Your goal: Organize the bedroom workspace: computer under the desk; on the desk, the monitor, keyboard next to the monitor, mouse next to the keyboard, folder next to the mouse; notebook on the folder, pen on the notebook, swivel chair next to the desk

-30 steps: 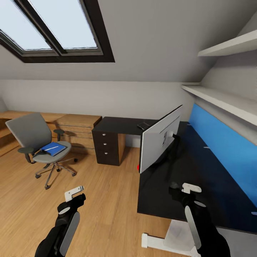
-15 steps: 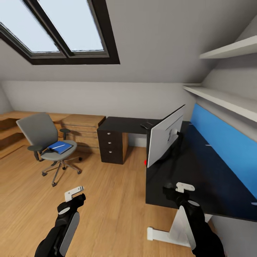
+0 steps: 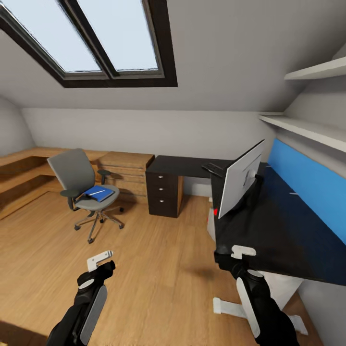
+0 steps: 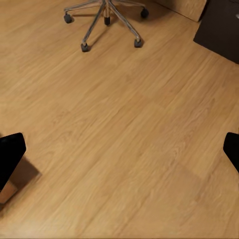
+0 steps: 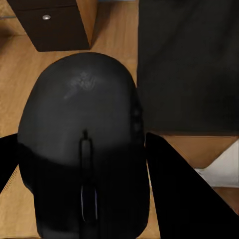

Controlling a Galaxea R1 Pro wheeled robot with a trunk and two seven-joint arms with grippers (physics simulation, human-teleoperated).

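The right gripper (image 5: pixel 84 164) is clamping the mouse (image 5: pixel 82 144) beside the near edge of the desk (image 3: pixel 278 235), where the monitor (image 3: pixel 239 185) is standing. The left gripper (image 3: pixel 100 259) is hovering over bare floor, fingers spread apart — the swivel chair (image 3: pixel 81 185) is sitting well away, carrying a blue folder (image 3: pixel 99 193).

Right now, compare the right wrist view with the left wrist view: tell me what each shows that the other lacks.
Right wrist: the black mouse gripped between the right gripper fingers, above the desk edge, and a drawer knob.
Left wrist: the swivel chair chrome base with casters, and the open left gripper fingertips, empty.
Both: the wood floor.
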